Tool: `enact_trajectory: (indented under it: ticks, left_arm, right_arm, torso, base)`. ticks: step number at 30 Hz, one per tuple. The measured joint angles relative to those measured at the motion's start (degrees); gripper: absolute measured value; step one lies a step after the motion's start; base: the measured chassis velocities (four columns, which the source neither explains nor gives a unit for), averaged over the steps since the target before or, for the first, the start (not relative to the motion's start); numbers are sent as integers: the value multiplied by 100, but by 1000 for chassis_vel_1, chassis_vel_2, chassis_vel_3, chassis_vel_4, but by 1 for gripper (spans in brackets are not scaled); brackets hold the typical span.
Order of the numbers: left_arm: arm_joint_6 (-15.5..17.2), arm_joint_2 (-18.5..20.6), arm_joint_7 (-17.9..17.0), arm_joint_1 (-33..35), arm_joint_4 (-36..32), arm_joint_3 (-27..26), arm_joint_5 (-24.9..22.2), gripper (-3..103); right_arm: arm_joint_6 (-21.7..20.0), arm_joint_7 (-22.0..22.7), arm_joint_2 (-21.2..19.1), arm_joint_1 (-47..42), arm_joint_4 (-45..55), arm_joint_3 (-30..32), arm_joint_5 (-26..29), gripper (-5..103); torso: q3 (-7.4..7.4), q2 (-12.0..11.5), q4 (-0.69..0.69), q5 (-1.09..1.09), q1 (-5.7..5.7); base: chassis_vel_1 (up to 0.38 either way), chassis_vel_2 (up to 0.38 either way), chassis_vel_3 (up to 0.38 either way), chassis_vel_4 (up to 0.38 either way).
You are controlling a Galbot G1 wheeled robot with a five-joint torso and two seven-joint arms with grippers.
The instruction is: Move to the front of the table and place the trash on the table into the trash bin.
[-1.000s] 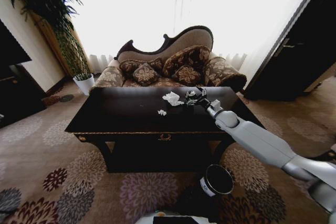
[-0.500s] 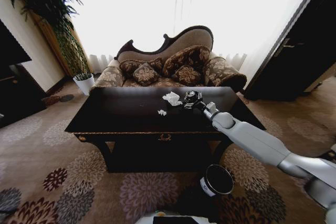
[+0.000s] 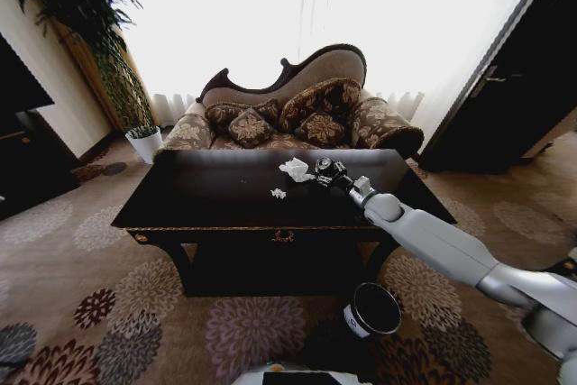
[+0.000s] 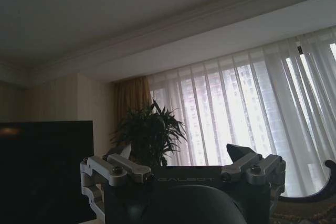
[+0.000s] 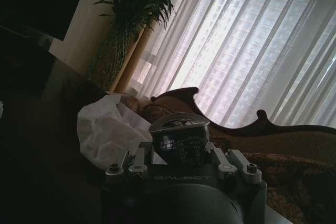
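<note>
The left claw (image 4: pixel 181 169) is hanging released, pointing toward the curtains. On the tabletop (image 3: pixel 207 200), the tiny white scrap (image 3: pixel 278 193) is lying mid-surface and the crumpled tissue (image 3: pixel 295 169) is sitting near the far edge. Just beside the tissue, the right claw (image 3: pixel 323 169) is closing on the dark can (image 5: pixel 177 129). The trash bin (image 3: pixel 372 310) is standing on the carpet below the near edge.

Living rm (sofa (image 3: pixel 297 110), curtains (image 3: pixel 270 15))
</note>
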Motion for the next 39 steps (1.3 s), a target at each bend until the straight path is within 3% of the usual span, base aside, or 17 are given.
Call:
enact_trajectory:
  ticks: [6,8,9,12,19,34,38,39]
  left_arm:
    - [0,6,0,3,-10,0,0,100]
    - [0,13,-1,6,-13,-3,-1,100]
    - [0,18,-2,6,-14,-9,-3,100]
    - [-1,30,-3,7,-14,-18,-14,100]
    - [-3,61,-6,-52,42,31,-29,100]
    - [-30,-109,-22,-261,258,-92,5,100]
    - [-8,-136,-31,-494,385,96,99,100]
    - [-8,-136,-31,-494,385,96,99,100]
  right_arm:
    - [43,-86,-159,-208,170,224,86,22]
    - [64,-103,-245,-337,287,362,152,22]
    - [66,-105,-290,-413,364,448,194,11]
    - [63,-105,-387,-601,556,681,316,2]
    - [101,-52,-881,-1439,1380,1528,763,0]
    - [282,-7,-1521,-3010,1992,3068,953,0]
    - [227,169,-1619,-4253,2356,4329,1251,0]
    - [227,169,-1619,-4253,2356,4329,1251,0]
  torso:
    - [0,0,0,0,0]
    - [0,0,0,0,0]
    - [0,0,0,1,0]
    - [0,0,0,1,0]
    - [0,0,-1,0,0]
    - [0,0,3,1,0]
    - [0,0,-3,1,0]
    - [0,0,-3,1,0]
  base:
    - [0,0,0,0]
    - [0,0,0,0]
    - [0,0,0,0]
    - [0,0,0,0]
    - [0,0,0,0]
    - [0,0,0,0]
    - [0,0,0,0]
    - [0,0,0,0]
